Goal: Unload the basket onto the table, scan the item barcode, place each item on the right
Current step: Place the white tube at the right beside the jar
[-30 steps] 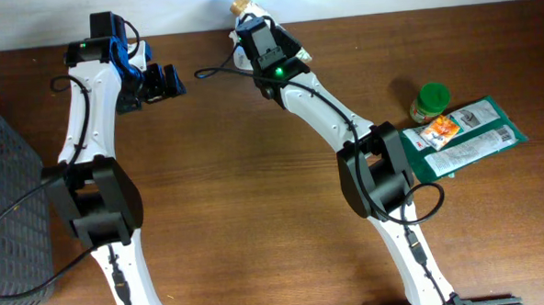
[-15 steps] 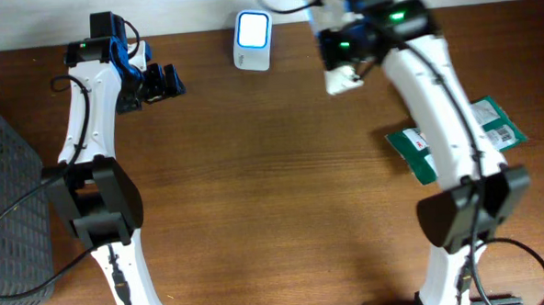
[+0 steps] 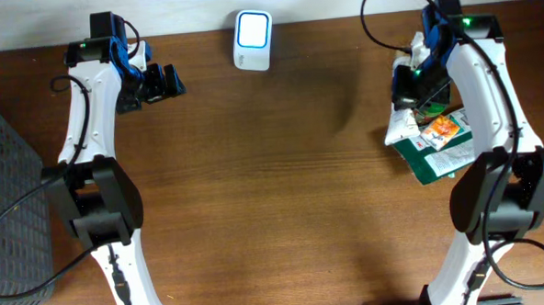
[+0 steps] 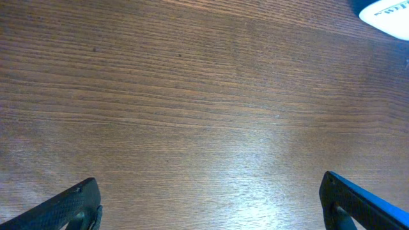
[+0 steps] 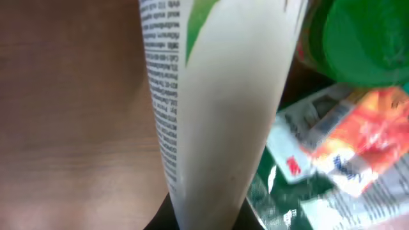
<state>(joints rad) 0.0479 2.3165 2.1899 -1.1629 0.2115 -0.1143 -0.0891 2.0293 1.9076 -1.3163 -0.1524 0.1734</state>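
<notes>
Swinging clear of the scanner (image 3: 252, 40), the right claw (image 3: 414, 86) has gone from beside it at the far edge of the bench (image 3: 274, 189) to the right side, above the pile of goods; the scanner's blue-lit face, covered a second ago, now shows fully; the left claw (image 3: 166, 82) has not shifted and stays spread wide over bare wood.

The right claw is pinching the white tube (image 5: 211, 128) around its middle; in the wrist view the tube's long axis runs straight away from the claw, leaning slightly and widening toward the far end; from overhead its white body shows on both sides of the claw, running roughly from the far edge toward the near one, though the arm hides part of it.

The tube is white with a green patch and a column of small dark print along one side; it hangs over the green packet (image 3: 442, 159), just beside the orange sachet (image 3: 443, 128) and the green-lidded jar (image 5: 364, 38).
</notes>
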